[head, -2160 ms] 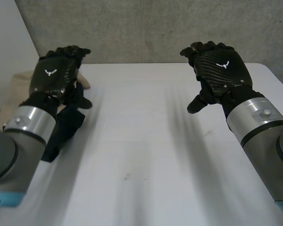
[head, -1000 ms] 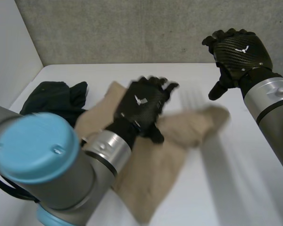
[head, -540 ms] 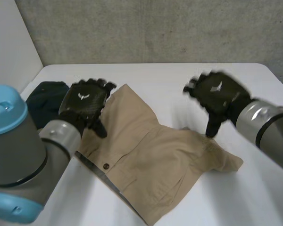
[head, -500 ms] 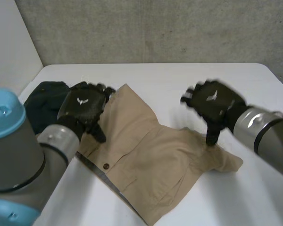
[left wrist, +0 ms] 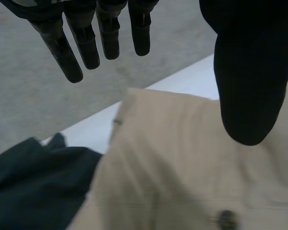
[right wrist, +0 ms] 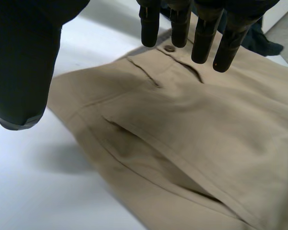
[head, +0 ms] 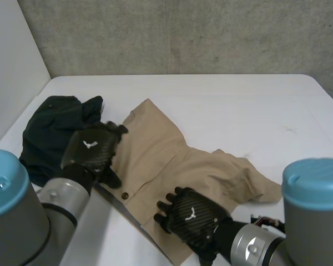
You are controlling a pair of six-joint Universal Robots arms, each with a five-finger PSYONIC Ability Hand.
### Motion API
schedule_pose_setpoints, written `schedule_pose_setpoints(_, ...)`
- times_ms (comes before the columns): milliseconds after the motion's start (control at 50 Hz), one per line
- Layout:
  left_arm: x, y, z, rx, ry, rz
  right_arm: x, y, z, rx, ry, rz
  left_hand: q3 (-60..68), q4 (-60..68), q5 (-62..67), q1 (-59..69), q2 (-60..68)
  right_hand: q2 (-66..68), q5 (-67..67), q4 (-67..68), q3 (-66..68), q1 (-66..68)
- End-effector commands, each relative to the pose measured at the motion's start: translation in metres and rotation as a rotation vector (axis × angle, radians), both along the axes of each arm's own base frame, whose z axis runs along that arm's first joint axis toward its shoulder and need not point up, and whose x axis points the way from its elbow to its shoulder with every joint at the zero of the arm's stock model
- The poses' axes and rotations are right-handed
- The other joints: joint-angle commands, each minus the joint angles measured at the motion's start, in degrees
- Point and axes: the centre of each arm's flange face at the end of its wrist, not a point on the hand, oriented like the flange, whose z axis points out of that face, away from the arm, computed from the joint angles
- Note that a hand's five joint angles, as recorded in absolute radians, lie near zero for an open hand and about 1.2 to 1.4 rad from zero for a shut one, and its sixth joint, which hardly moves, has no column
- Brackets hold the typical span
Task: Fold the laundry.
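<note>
Hanging over shorts [head: 194, 172], left hand [head: 91, 149], right hand [head: 191, 219] — fingers [right wrist: 150, 24] straight, empty, right wrist view: pocket [right wrist: 134, 149]

tan shorts [head: 172, 166]: near edge under right hand [head: 191, 219] | dark garment [head: 50, 130]: partly behind left hand [head: 91, 151]
</note>
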Motion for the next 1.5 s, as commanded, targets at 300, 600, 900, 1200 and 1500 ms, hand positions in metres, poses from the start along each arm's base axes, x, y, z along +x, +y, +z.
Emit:
schedule_pose_setpoints(300, 0.014, -0.024, 0.002, -0.032, 0.029, 0.085, 0.02, 0.001, -0.041, -0.012, -0.05, 0.019, 0.37, 0.08, 0.0, 0.08, 0.24, 21.7, 20.64, 20.87, 21.71, 22.96)
schedule_pose_setpoints(600, 0.015, -0.023, 0.002, -0.032, 0.029, 0.085, 0.026, -0.006, -0.052, -0.002, -0.033, 0.021, 0.2, -0.09, -0.17, -0.09, 0.08, 43.35, 42.29, 42.52, 43.36, 44.61)
schedule_pose_setpoints(900, 0.016, -0.022, 0.01, -0.054, 0.044, 0.085, 0.035, -0.08, -0.008, -0.089, -0.232, -0.282, -0.3, -0.59, -0.67, -0.59, -0.43, 67.39, 66.34, 66.56, 67.41, 68.66)
schedule_pose_setpoints(1200, 0.017, -0.022, 0.014, -0.065, 0.051, 0.089, -0.056, -0.23, 0.029, -0.301, -0.261, -0.837, -1.65, -1.93, -2.01, -1.93, -1.77, 67.39, 66.34, 66.56, 67.41, 68.66)
schedule_pose_setpoints(1500, 0.022, -0.03, 0.019, -0.084, 0.059, 0.116, -0.121, -0.265, 0.015, -0.277, 0.002, -0.965, -3.33, -3.62, -3.7, -3.62, -3.46, 53.95, 52.89, 53.12, 53.97, 55.21)
